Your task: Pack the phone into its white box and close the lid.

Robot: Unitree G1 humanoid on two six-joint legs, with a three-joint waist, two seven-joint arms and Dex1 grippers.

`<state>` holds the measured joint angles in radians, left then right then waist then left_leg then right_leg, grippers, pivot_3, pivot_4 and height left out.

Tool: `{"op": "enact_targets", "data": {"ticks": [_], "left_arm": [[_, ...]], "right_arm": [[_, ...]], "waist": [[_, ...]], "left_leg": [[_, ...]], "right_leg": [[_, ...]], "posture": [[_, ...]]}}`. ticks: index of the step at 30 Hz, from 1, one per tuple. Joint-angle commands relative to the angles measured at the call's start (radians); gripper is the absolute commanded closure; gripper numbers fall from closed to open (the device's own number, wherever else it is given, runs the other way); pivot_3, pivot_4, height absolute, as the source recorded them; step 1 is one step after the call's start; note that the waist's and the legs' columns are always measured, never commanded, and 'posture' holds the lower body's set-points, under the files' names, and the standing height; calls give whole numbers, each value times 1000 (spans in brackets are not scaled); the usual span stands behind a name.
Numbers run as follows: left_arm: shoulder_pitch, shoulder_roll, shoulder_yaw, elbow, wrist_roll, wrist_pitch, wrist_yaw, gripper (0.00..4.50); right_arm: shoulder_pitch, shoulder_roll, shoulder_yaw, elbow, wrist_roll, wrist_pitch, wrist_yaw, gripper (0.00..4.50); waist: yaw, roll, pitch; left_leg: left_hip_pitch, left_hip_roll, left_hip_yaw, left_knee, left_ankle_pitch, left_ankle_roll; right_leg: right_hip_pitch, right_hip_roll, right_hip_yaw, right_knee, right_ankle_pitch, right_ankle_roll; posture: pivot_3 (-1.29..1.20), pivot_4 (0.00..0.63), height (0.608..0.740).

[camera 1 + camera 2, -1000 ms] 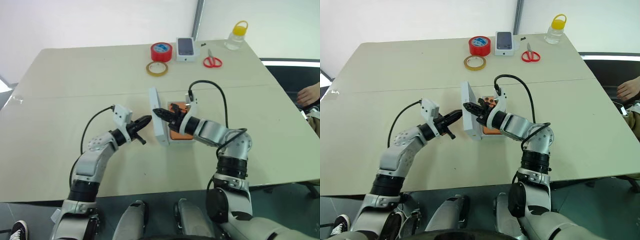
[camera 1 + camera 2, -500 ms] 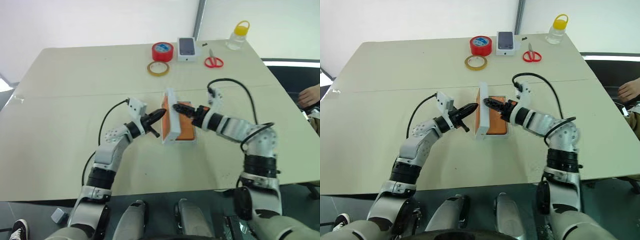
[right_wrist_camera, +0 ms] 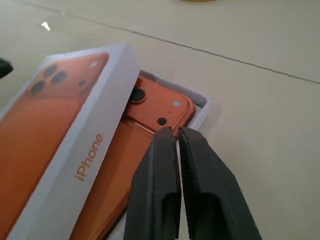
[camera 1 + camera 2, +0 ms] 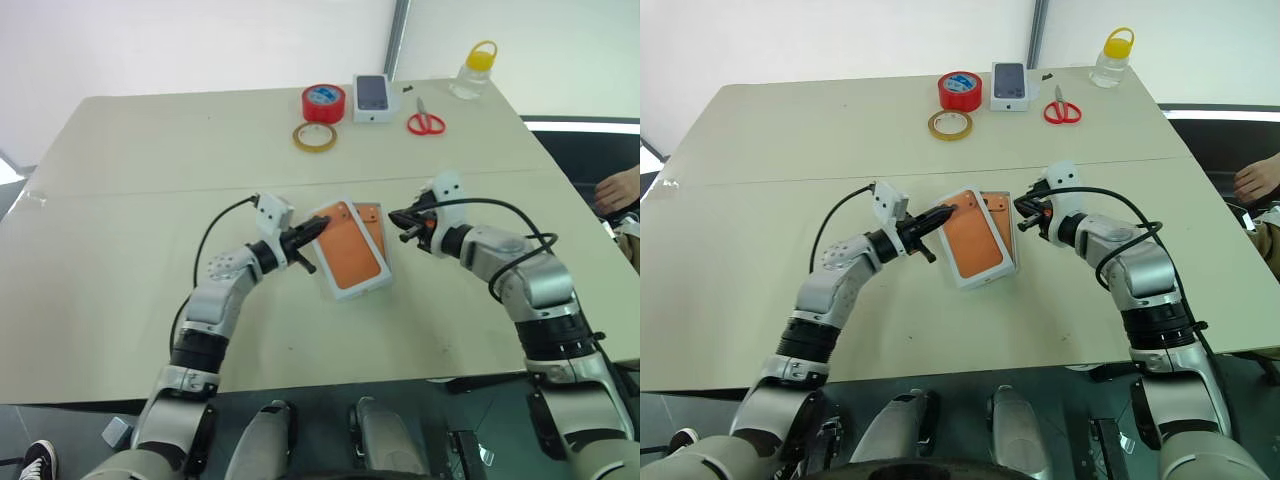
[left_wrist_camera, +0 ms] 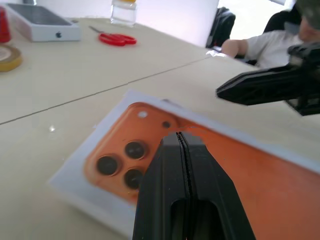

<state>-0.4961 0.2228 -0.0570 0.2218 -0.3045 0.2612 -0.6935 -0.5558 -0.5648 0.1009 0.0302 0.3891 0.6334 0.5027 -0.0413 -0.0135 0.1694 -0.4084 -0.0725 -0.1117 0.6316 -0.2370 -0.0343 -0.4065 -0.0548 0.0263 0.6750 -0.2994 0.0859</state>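
While lid (image 4: 347, 256) lies askew over phone (image 3: 155, 112), tape rolls (image 4: 322, 103) far.

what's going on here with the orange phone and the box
The phone already lies in the white box. The lid rests askew over it, printed side up, covering part of the phone but not seated. The left gripper, jaws shut, is at the lid's edge; the right gripper, also shut, hangs just beside the box.

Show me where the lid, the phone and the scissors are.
lid (image 4: 348, 250), left eye view, middle of its orange print.
phone (image 3: 160, 107), right wrist view, uncovered camera corner.
scissors (image 4: 1061, 110), right eye view, red handles.
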Motion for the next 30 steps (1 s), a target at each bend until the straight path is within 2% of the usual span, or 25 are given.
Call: {"op": "enact_targets", "data": {"ticks": [1,6,15,20,30], "left_arm": [[34,23,20,-68,-18,49,2,4500],[96,58,25,-163,-52,151,-2,4500],[136,87,-12,-186,-15,221,5,4500],[100,34,-18,-133,-19,227,23,4500],[66,-25,-47,-70,15,173,24,4500]], "right_arm": [[3,-14,7,-8,-69,-96,47,4462],[23,-11,-3,-12,-96,-159,113,4462],[55,-18,32,-27,-181,-226,192,4462],[59,-18,42,-12,-231,-245,201,4462],[80,-3,24,-62,-211,-226,238,4462]], "waist": [[2,0,0],[6,0,0],[9,0,0],[16,0,0],[29,0,0]], "left_leg": [[0,0,0,0,0,0],[0,0,-1,0,0,0],[0,0,-1,0,0,0],[0,0,-1,0,0,0],[0,-1,-1,0,0,0]], "right_leg": [[0,0,0,0,0,0],[0,-1,1,-1,0,0],[1,-1,1,-1,0,0],[1,-1,1,-2,0,0],[2,-1,0,-3,0,0]], "posture": [[0,150,740],[0,150,740],[0,150,740],[0,150,740],[0,150,740]]}}
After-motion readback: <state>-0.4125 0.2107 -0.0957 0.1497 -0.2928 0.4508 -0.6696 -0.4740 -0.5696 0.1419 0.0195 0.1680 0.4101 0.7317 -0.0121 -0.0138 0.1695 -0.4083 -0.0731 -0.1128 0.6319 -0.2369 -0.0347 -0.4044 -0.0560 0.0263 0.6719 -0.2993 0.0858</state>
